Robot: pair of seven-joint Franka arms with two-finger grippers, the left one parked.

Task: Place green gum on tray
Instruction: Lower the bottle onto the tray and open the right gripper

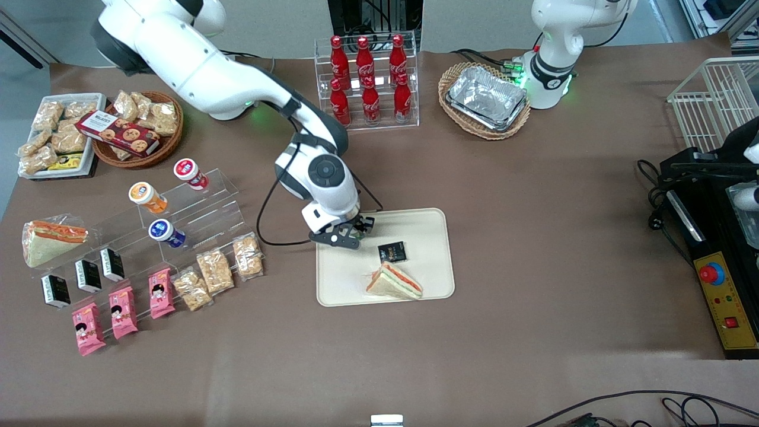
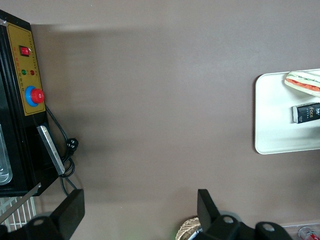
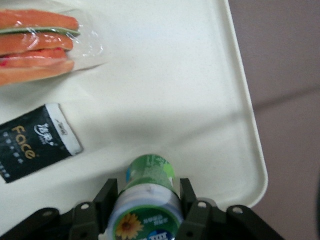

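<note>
My right gripper (image 1: 354, 232) is over the corner of the cream tray (image 1: 421, 231) that is farthest from the front camera, toward the working arm's end. In the right wrist view the gripper (image 3: 149, 194) is shut on the green gum (image 3: 149, 186), a green bottle with a white lid and green label. One finger (image 3: 112, 194) presses each side of it just below the lid. The bottle's base points at the tray (image 3: 175, 80). I cannot tell whether it touches. In the front view the gum is almost hidden by the gripper.
A wrapped sandwich (image 1: 394, 281) and a black packet (image 1: 392, 252) lie on the tray, nearer the front camera than the gripper. A clear stepped shelf (image 1: 195, 207) with orange (image 1: 147, 197), blue (image 1: 166, 232) and red-capped (image 1: 190, 173) bottles stands toward the working arm's end. A cola rack (image 1: 367, 80) is farther away.
</note>
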